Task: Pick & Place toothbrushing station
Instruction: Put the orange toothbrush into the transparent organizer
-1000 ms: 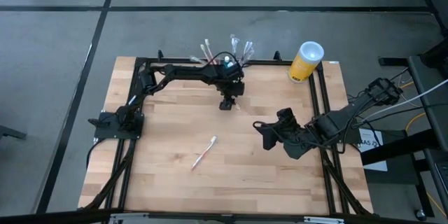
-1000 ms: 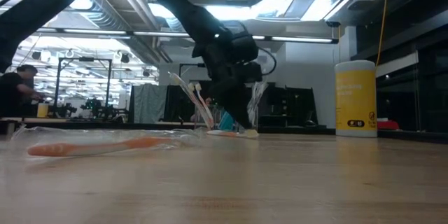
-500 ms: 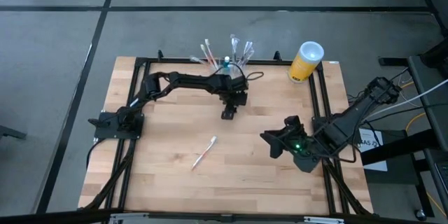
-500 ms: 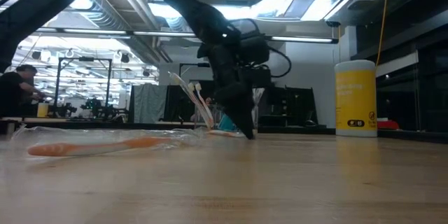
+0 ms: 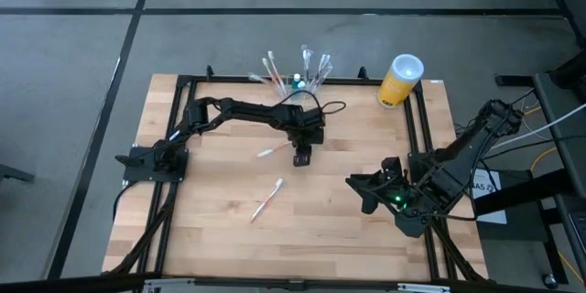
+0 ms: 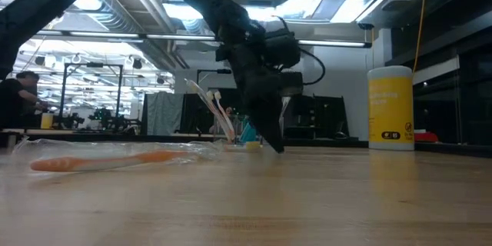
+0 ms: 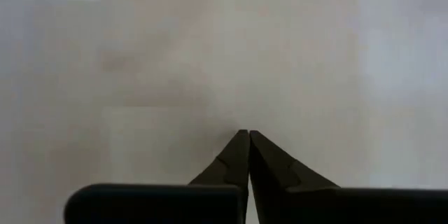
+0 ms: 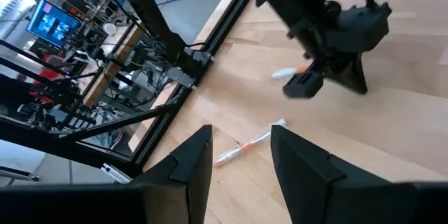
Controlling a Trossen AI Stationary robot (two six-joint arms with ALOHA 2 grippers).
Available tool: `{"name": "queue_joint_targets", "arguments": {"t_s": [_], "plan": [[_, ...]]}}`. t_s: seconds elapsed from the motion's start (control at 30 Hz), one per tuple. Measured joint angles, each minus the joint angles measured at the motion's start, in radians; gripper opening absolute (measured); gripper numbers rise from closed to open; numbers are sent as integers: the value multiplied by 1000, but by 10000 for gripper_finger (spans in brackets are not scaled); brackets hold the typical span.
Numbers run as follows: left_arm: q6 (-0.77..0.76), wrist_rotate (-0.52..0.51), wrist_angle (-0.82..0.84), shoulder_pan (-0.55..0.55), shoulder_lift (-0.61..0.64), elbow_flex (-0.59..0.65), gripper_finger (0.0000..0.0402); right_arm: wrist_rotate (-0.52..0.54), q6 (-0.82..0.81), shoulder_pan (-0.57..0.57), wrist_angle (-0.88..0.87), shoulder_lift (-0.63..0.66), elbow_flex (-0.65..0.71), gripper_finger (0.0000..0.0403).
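With its fingers pressed together on nothing, the left gripper [image 5: 302, 157] points down at the wooden table [image 5: 220, 238] just beside a small toothbrush [image 5: 270, 152], the toothbrushing station [image 5: 298, 78] stands at the far edge, and the right gripper [image 5: 357, 188] hovers open and empty.

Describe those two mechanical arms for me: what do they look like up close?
Both arms are dark, nearly black, built of jointed segments. The left gripper ends in two slim black fingers tapering to sharp points. The right gripper has broader, blocky dark fingers, and a small green light glows near its wrist. Thin black cables loop beside each arm.
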State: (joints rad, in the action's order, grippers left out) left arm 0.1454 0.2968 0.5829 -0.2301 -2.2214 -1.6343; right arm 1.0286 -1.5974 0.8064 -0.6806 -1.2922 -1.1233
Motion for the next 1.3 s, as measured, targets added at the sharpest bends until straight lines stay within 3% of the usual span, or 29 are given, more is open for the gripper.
{"name": "queue_joint_targets", "arguments": {"t_s": [0.13, 0.3, 0.47, 0.67, 0.83, 1.1, 1.3], "plan": [[-69, -8, -60, 3, 83, -5, 2, 27, 0, 9, 0, 0, 0, 148], [-101, -238, 60, -8, 167, -4, 10, 44, 8, 18, 1, 0, 0, 148], [-264, -385, 274, -31, 198, -7, 55, 83, 15, 30, 1, 0, 0, 148], [-320, -439, 315, -27, 136, -7, 130, 106, 34, 41, 5, 0, 0, 148], [-342, -422, 330, -36, 69, -7, 163, 110, 34, 65, 20, 0, -1, 148], [-356, -385, 319, -32, 4, -14, 147, 154, 22, 100, 38, 0, -1, 148], [-396, -372, 327, -29, -8, -16, 76, 165, 10, 108, 38, 0, -1, 148]]}}
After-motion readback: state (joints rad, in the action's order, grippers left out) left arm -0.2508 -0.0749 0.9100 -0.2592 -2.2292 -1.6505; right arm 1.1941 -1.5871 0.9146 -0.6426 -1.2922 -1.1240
